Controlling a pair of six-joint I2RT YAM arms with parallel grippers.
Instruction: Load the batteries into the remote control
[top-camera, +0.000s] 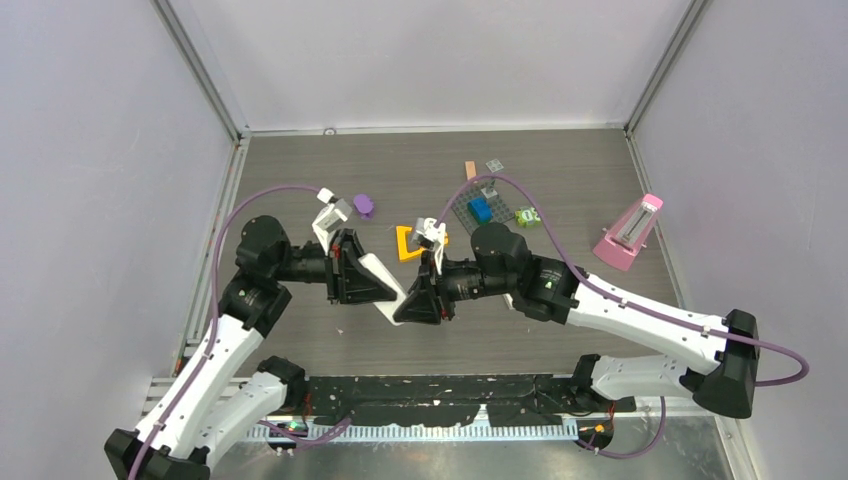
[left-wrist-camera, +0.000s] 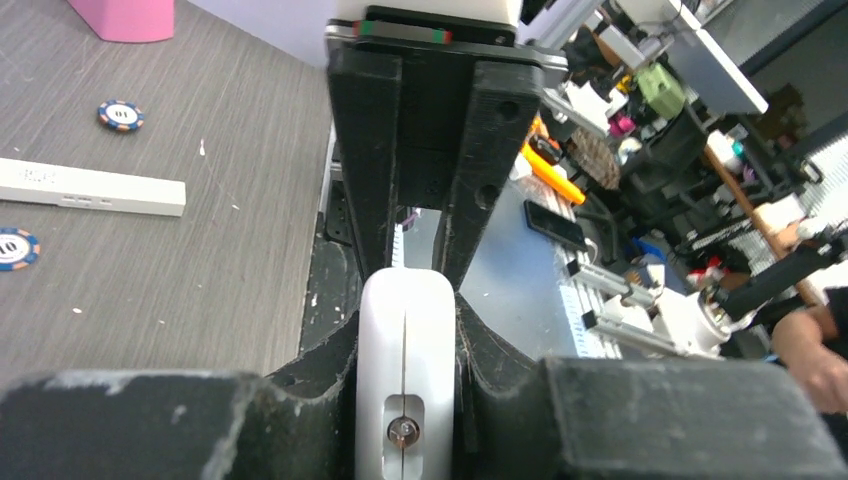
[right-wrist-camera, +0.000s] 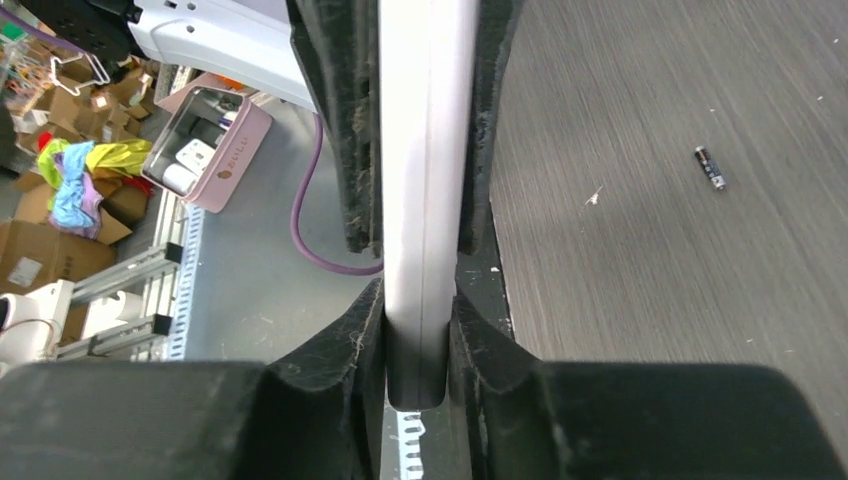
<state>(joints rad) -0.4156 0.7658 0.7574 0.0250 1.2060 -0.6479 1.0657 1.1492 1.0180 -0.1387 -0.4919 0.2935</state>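
Note:
The white remote control (top-camera: 384, 284) hangs above the table between both arms. My left gripper (left-wrist-camera: 408, 318) is shut on one end of the remote control (left-wrist-camera: 405, 350), whose end face shows a small metal contact. My right gripper (right-wrist-camera: 420, 310) is shut on the other end, and both pads press the broad faces of the remote control (right-wrist-camera: 425, 190). In the top view the left gripper (top-camera: 368, 282) and right gripper (top-camera: 412, 300) nearly meet. One of the batteries (right-wrist-camera: 710, 167), slim and dark, lies on the wood table to the right. No other battery shows.
A pink metronome (top-camera: 630, 232) stands at the right. A purple object (top-camera: 364, 205), an orange piece (top-camera: 408, 243), a grey plate with a blue brick (top-camera: 480, 208) and an orange stick (top-camera: 470, 170) lie behind the grippers. A white bar (left-wrist-camera: 90, 187) and poker chips (left-wrist-camera: 120, 115) lie on the table.

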